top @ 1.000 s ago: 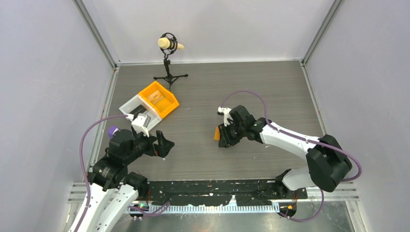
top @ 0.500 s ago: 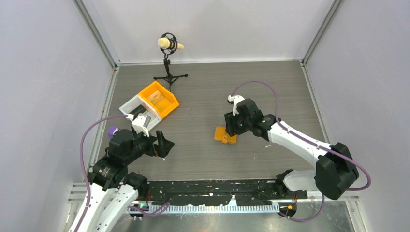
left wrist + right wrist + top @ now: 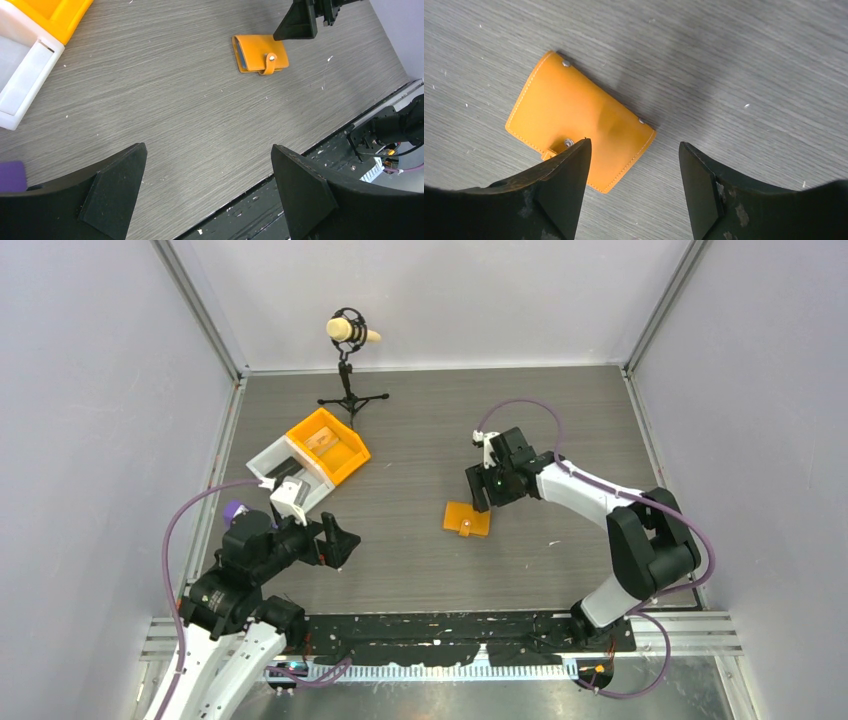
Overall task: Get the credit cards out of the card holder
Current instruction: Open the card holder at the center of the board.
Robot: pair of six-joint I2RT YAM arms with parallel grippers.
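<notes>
So far nothing is out: the card holder (image 3: 467, 519) lies snapped shut on the desk (image 3: 420, 410). The right tool (image 3: 634, 145) hangs over it, jaws apart and empty; the left tool (image 3: 208, 148) gapes empty too.

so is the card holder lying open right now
No, the card holder lies folded shut, orange cover up, with its strap snapped over the edge.

The card holder (image 3: 467, 519) lies flat mid-tabletop (image 3: 400, 560), with bare surface on every side. My right jaws hang parted above its 1 o'clock edge, nothing between them. From my left jaws, spread wide at 8 o'clock, the way across is bare. An orange bin (image 3: 328, 445) and white bin (image 3: 280, 472) crowd 10 o'clock; a microphone stand (image 3: 350, 395) blocks 11.
</notes>
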